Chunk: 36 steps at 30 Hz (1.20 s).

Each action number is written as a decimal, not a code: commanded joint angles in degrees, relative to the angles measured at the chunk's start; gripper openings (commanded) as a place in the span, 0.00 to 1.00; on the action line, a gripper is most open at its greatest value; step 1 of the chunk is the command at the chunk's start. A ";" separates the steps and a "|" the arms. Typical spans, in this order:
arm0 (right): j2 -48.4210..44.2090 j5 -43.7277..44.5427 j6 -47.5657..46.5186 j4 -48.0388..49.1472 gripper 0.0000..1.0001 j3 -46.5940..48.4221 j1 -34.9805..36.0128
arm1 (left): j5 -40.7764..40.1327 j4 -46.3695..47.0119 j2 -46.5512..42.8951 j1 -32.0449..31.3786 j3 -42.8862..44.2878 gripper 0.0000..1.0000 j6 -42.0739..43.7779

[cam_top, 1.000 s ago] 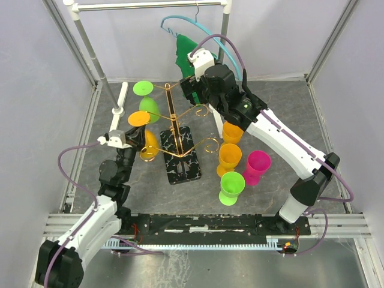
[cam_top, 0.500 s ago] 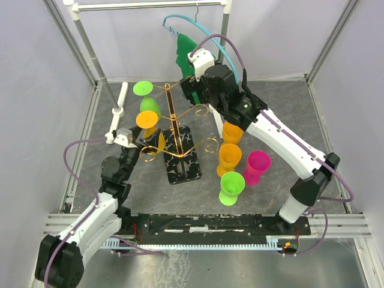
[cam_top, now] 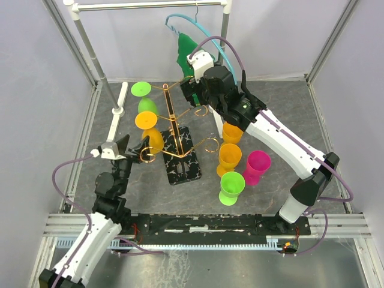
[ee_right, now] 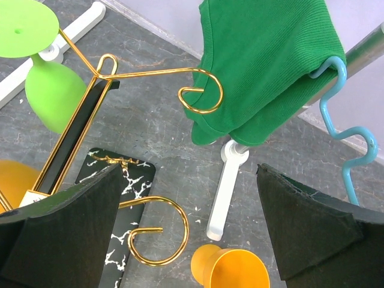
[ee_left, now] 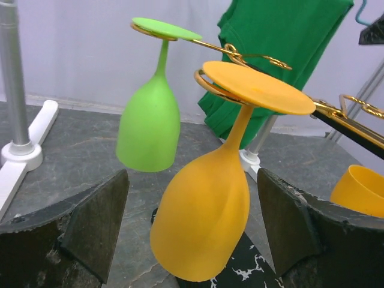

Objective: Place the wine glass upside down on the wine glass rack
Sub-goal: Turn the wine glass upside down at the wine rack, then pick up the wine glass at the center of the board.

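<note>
Left wrist: orange wine glass (ee_left: 204, 225) hangs inverted on rack (ee_left: 351, 123); left end effector (ee_left: 192, 204), right end effector (ee_right: 189, 201) wide.

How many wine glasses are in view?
6. Hanging on the rack: green glass, orange glass. Standing right of it: rear orange, middle orange, pink glass, front green. Others may be hidden.

Looks like a robot lab, a small test booth. Shut in by plain pale walls (cam_top: 36, 72) on three sides. Edged with metal rails (cam_top: 360, 223) at the near side of a grey surface (cam_top: 282, 108). Fitted with a white and black left arm (cam_top: 97, 231) and right arm (cam_top: 282, 141), both trailing purple cables (cam_top: 66, 168). Stocked with a white clothes rail (cam_top: 150, 5) and bright plastic glasses (cam_top: 231, 187).
</note>
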 commanded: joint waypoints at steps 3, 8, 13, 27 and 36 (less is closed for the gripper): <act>-1.68 1.27 -1.37 0.61 1.00 -0.35 -0.47 | -10.50 -13.03 -7.10 -0.86 5.72 0.93 -2.53; -1.73 0.96 -1.08 -0.58 1.00 -0.22 -0.79 | -20.79 -22.74 -7.62 -0.88 10.67 0.94 -3.31; -1.02 1.36 0.01 -6.97 1.00 2.73 -1.35 | -31.05 -34.40 2.03 -0.80 23.63 0.97 -3.40; -10.18 3.26 3.06 -13.25 1.00 -6.73 -4.22 | -26.70 -50.15 19.80 -0.84 45.59 0.97 2.44; -17.83 2.47 7.12 -13.86 1.00 -17.76 -4.46 | -7.66 -47.36 23.46 -0.82 55.16 0.96 9.21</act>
